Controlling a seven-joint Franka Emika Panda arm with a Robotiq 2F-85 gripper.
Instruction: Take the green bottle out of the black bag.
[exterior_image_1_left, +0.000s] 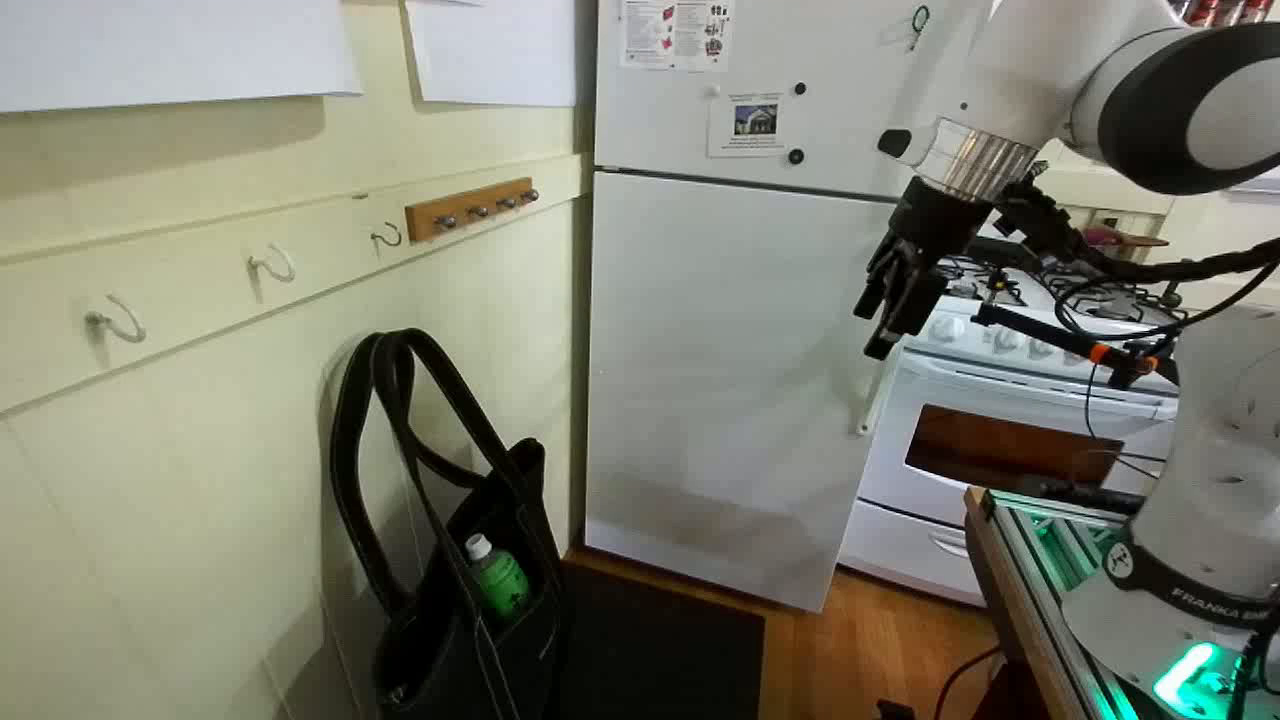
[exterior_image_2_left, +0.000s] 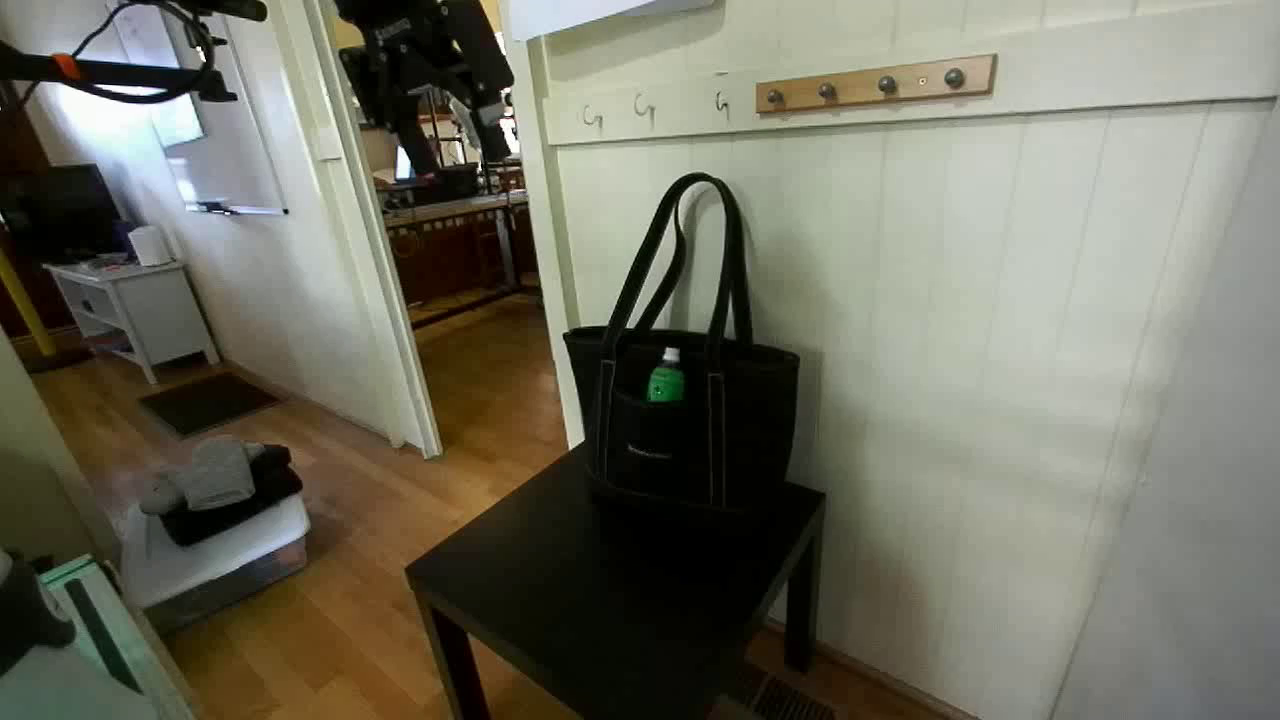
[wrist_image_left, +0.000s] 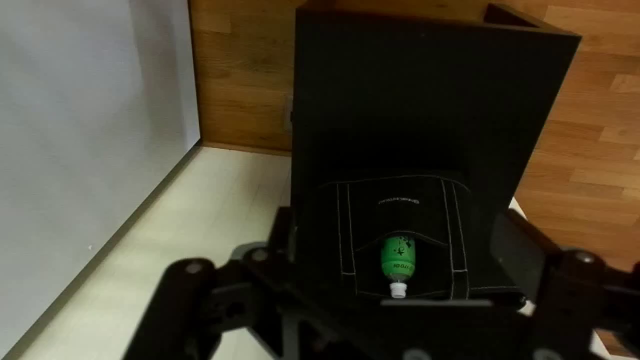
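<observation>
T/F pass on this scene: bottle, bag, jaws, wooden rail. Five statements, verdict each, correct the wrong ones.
1. The green bottle sits in the front pocket of the black bag. True.
2. The bag hangs from a wall hook. False: it stands on the black table.
3. The jaws stand open, gripping nothing. True.
4. The bottle is out of sight in the wrist view. False: its green side and white cap both show there.
5. The wooden rail carries four knobs. True.
</observation>
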